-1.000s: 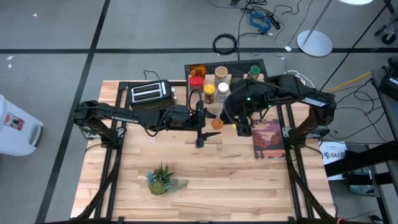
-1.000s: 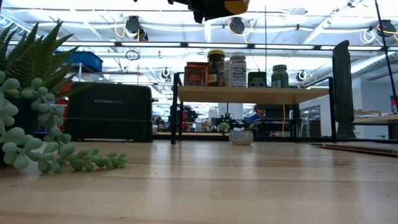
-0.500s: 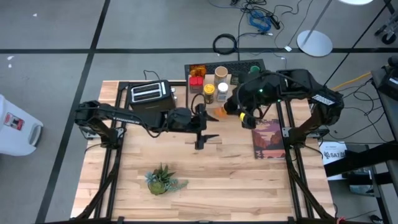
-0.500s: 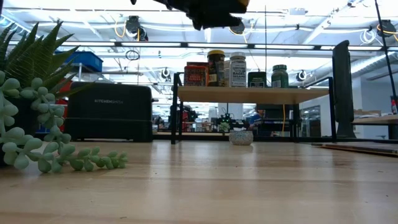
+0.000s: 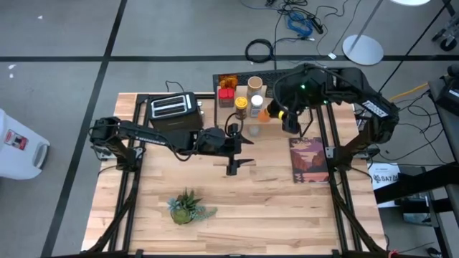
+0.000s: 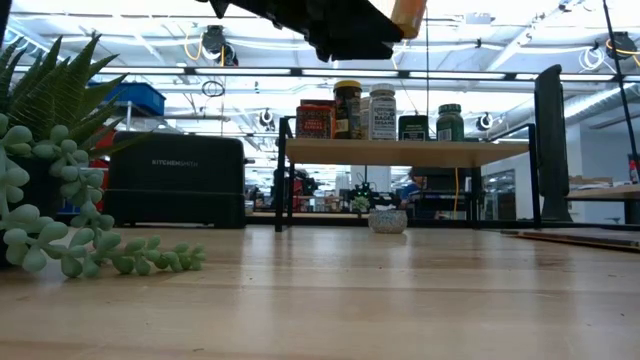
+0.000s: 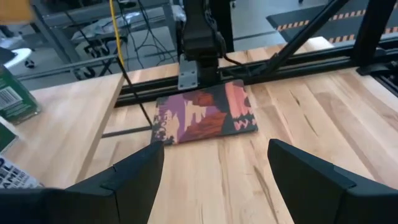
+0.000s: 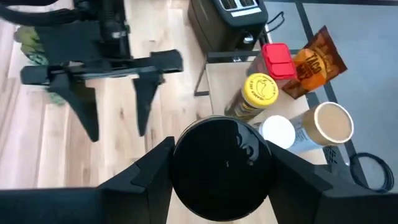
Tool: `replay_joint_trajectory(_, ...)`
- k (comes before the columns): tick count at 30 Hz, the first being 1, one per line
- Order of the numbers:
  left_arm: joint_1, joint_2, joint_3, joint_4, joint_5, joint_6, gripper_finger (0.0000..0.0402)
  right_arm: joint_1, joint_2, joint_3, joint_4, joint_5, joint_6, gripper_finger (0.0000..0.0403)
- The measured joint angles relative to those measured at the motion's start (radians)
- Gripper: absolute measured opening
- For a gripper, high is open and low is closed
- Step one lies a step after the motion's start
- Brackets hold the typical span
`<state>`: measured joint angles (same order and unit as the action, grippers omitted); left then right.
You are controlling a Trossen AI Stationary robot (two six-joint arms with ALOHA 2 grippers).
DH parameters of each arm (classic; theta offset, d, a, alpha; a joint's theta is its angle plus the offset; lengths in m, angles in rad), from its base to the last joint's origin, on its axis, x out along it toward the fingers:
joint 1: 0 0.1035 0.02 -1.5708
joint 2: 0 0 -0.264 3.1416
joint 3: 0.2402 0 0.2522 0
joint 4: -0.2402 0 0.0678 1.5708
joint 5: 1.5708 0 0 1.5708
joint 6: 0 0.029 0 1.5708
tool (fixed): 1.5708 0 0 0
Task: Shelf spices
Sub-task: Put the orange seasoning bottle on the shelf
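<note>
Right end effector carried orange bottle shelfward

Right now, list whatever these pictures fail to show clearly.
Bottle: low view, cut off by the top edge; right wrist view, its cap hides the body.
Shelf jar labels: low view, too small to read.
Green container: left wrist view, cut off by the edge and blurred.

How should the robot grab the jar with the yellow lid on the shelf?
Probably by the yellow-lidded jar cap, straight down from above. It stands upright, and the red tin and white-capped shaker crowd its sides, leaving the top free. The right gripper holds the orange bottle.
</note>
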<state>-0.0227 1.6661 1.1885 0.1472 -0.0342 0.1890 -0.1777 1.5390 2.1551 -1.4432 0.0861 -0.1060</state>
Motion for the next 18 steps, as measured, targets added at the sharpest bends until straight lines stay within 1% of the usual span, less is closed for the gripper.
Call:
replay_joint_trajectory(10,-0.005,0.006,-0.002,-0.003,0.003,-0.008,0.0296,-0.181,0.0,0.0,-0.057,-0.019,-0.077,0.0198)
replay_joint_trajectory(13,-0.008,0.013,-0.003,-0.014,0.004,-0.008,0.0296,-0.245,0.001,0.0,-0.067,-0.073,-0.101,0.0198)
replay_joint_trajectory(18,-0.01,0.043,-0.003,0.003,0.028,-0.009,0.0296,-0.337,0.002,0.0,-0.083,-0.103,-0.144,0.0198)
